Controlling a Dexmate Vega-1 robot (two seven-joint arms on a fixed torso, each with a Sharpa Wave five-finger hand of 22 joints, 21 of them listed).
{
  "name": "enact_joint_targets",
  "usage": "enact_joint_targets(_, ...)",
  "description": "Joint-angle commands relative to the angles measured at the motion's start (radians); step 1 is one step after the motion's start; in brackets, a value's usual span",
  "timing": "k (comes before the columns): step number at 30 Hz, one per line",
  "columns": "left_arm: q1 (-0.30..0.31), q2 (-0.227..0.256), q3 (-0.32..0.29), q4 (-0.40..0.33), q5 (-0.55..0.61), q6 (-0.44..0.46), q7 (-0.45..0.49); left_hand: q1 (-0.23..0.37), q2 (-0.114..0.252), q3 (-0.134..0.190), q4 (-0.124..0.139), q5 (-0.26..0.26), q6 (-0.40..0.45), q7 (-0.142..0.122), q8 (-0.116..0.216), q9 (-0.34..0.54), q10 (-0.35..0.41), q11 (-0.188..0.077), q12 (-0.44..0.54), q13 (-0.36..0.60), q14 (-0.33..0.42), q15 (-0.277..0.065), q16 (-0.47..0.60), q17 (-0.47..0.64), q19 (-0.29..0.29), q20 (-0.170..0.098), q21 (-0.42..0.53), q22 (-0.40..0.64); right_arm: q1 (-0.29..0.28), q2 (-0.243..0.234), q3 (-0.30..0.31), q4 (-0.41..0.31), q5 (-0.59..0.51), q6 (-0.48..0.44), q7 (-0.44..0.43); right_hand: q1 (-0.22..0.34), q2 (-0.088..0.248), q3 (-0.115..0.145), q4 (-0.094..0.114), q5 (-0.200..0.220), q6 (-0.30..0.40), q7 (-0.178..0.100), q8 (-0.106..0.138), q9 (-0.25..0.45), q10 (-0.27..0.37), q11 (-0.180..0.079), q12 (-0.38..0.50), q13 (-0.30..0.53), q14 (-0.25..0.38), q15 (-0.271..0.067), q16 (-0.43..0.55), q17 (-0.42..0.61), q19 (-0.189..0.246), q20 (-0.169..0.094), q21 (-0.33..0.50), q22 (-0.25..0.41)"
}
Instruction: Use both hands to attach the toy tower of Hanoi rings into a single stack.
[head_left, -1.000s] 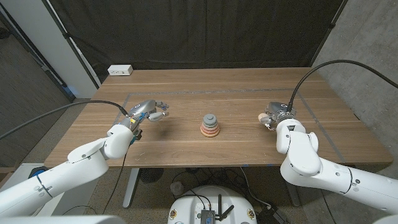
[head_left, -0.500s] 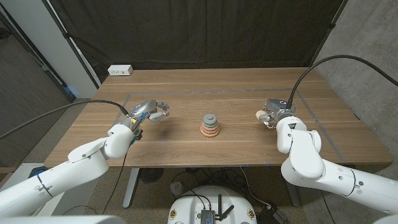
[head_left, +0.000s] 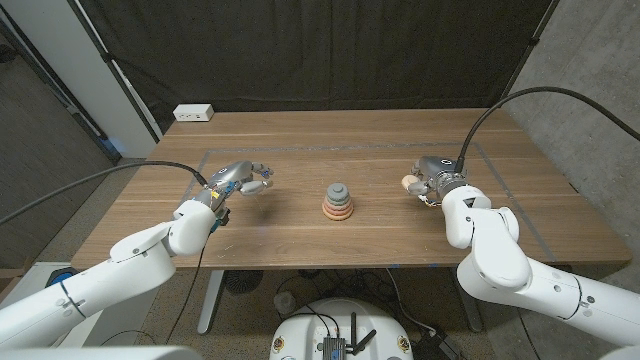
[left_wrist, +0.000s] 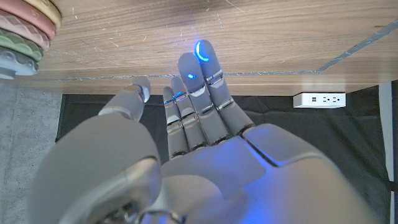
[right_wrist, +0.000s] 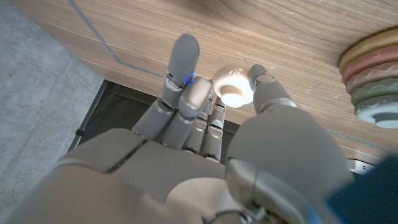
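Though fingers (right_wrist: 186, 74) half-hide it, right hand (head_left: 432, 180) pinches cream ring (right_wrist: 233, 86).

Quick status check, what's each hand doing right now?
Left hand: open, holding nothing, fingers apart above the table.
Right hand: pinching the small cream ring between thumb and finger, off to the side of the ring stack.

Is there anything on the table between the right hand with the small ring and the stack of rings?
No. In the head view, only bare wood lies between the right hand, which pinches the small cream ring, and the ring stack.
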Motion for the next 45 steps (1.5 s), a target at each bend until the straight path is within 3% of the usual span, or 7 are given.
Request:
enact_joint_targets(1, 0.009, -0.011, 0.000, -0.011, 0.017, 0.019, 0.023, -0.003, -0.001, 0.007, -0.001, 0.002, 0.005, 0.001, -0.004, 0.006, 0.005, -0.002, 0.000, 0.002, 0.003, -0.088, 0.003, 0.000, 0.006, -0.084, 0.007, 0.001, -0.030, 0.017, 0.065, 0.007, 0.035, 0.163, -0.026, 0.041, 0.044, 0.033, 0.025, 0.005, 0.009, -0.005, 0.005, 0.002, 0.056, -0.045, -0.004, 0.002, 0.007, -0.004, 0.007, 0.002, 0.011, 0.000, 0.008, 0.002)
enact_joint_targets(19, 0.019, -0.012, -0.007, -0.019, 0.021, 0.019, 0.027, -0.004, -0.003, 0.011, 0.000, 0.001, 0.007, 0.004, -0.004, 0.007, 0.007, -0.001, 0.001, 0.005, 0.004, -0.088, 0.005, -0.004, 0.007, -0.086, 0.011, 0.001, -0.104, 0.044, 0.193, 0.011, 0.120, 0.365, -0.087, 0.042, 0.046, 0.042, 0.024, 0.006, 0.010, -0.003, 0.004, 0.005, 0.057, -0.041, -0.010, 0.012, 0.007, -0.003, 0.024, 0.002, 0.014, 0.001, 0.017, 0.008)
enact_joint_targets(41, 0.032, -0.019, -0.020, -0.039, 0.040, 0.039, 0.038, -0.011, -0.004, 0.013, 0.003, 0.000, 0.013, 0.000, -0.004, 0.008, 0.016, -0.005, 0.003, 0.010, 0.025, -0.088, 0.009, -0.016, 0.028, -0.098, 0.018, 0.000, -0.064, 0.083, 0.218, 0.044, 0.144, 0.552, -0.054, 0.049, 0.053, 0.053, 0.022, 0.006, 0.019, 0.001, 0.005, 0.007, 0.065, -0.039, -0.013, 0.021, 0.005, -0.003, 0.041, 0.002, 0.009, 0.001, 0.020, 0.010)
enact_joint_targets(45, 0.031, -0.017, -0.020, -0.037, 0.040, 0.039, 0.034, -0.011, -0.005, 0.014, 0.001, 0.000, 0.012, -0.001, -0.005, 0.008, 0.015, -0.007, 0.003, 0.012, 0.047, -0.088, 0.025, -0.006, 0.047, -0.111, 0.024, 0.000, -0.055, 0.099, 0.214, 0.050, 0.134, 0.573, -0.045, 0.050, 0.053, 0.055, 0.022, 0.006, 0.019, 0.001, 0.004, 0.007, 0.066, -0.039, -0.014, 0.023, 0.004, -0.003, 0.044, 0.002, 0.009, 0.001, 0.022, 0.011)
